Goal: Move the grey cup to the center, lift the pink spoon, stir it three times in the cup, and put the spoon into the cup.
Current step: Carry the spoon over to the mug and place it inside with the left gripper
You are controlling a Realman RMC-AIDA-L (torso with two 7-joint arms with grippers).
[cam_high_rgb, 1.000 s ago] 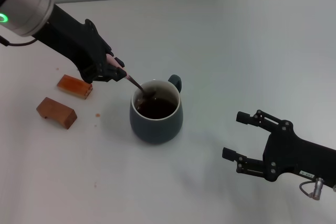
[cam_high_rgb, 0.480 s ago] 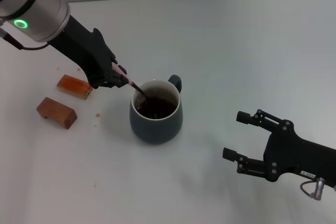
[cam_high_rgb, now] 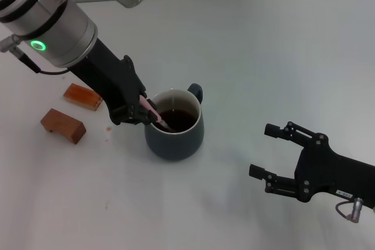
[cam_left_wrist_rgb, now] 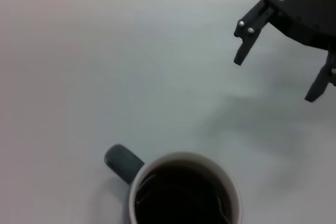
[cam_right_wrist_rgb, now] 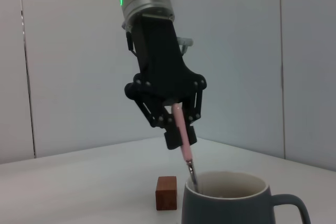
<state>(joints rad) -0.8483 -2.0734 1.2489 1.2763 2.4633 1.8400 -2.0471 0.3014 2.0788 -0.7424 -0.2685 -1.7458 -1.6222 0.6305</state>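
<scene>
The grey cup (cam_high_rgb: 174, 126) stands in the middle of the table with dark brown liquid inside and its handle to the far right. It also shows in the left wrist view (cam_left_wrist_rgb: 178, 192) and the right wrist view (cam_right_wrist_rgb: 228, 203). My left gripper (cam_high_rgb: 143, 109) is shut on the pink spoon (cam_high_rgb: 155, 115) at the cup's left rim. The spoon (cam_right_wrist_rgb: 182, 140) stands steeply and its metal neck dips into the cup; its bowl is hidden in the liquid. My right gripper (cam_high_rgb: 263, 151) is open and empty, low at the right, apart from the cup.
Two brown rectangular blocks (cam_high_rgb: 83, 96) (cam_high_rgb: 62, 125) lie on the table left of the cup. One block (cam_right_wrist_rgb: 167, 200) shows in the right wrist view behind the cup. A few small brown specks dot the table near the blocks.
My left arm has swung forward and right, bringing the gripper close to the cup's left rim. The spoon has gone from slanted to steeper and moved toward the near left side of the cup.
</scene>
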